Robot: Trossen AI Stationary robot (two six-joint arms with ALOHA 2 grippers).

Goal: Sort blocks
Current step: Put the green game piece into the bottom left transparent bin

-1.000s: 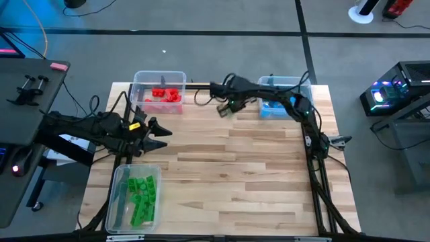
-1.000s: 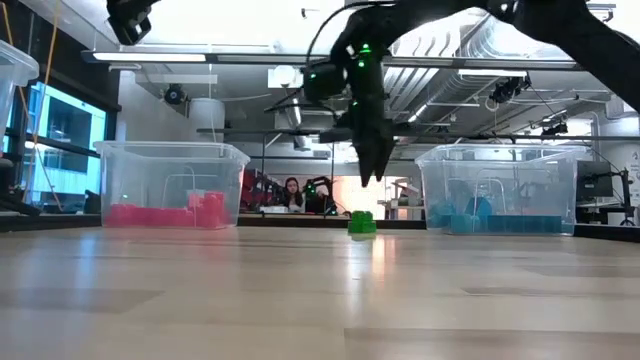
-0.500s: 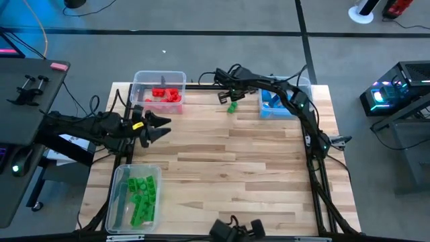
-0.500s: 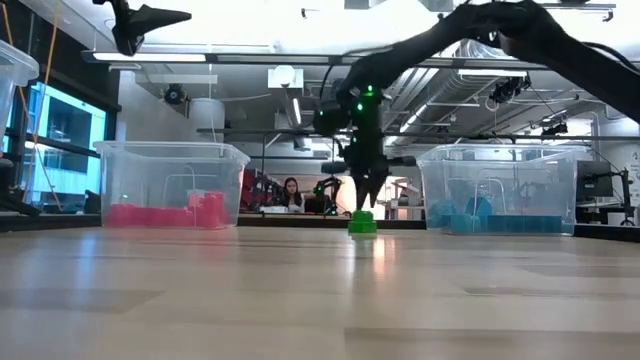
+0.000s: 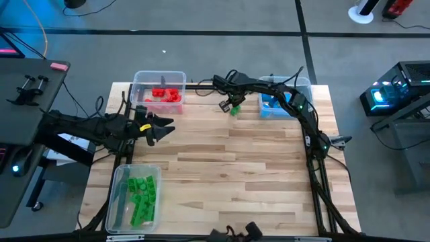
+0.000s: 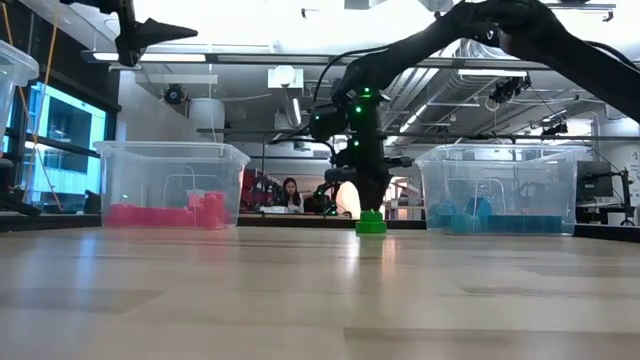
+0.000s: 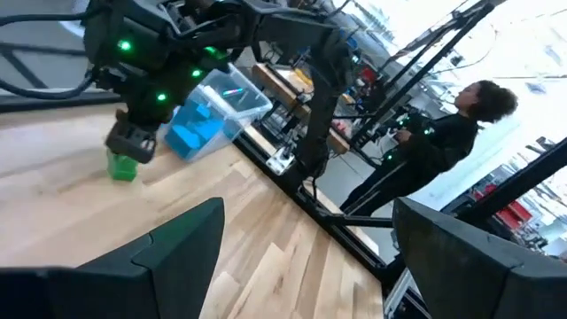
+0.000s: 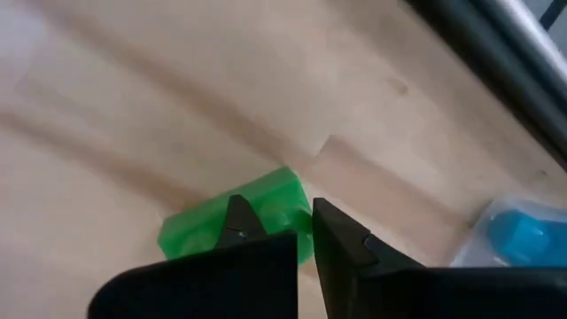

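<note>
- Right gripper (image 5: 230,106): clenched, tips down against the green block (image 5: 233,109) at the counter (image 5: 235,175)'s 12 o'clock edge; we judge a nudge, not a grasp.
- Left gripper (image 5: 163,127): spread wide, empty, waiting at 9 o'clock.

Grey floor (image 5: 222,17) crossed by dark seams surrounds the light wooden desk (image 5: 235,168). Exposed ducts (image 6: 470,45) and bright ceiling lights (image 6: 230,58) run overhead; a blue-tinted window (image 6: 60,130) glows at one side, where a seated person (image 6: 291,193) works far behind.

three clear bins (image 5: 159,79), one loose green block (image 5: 233,110)
</note>
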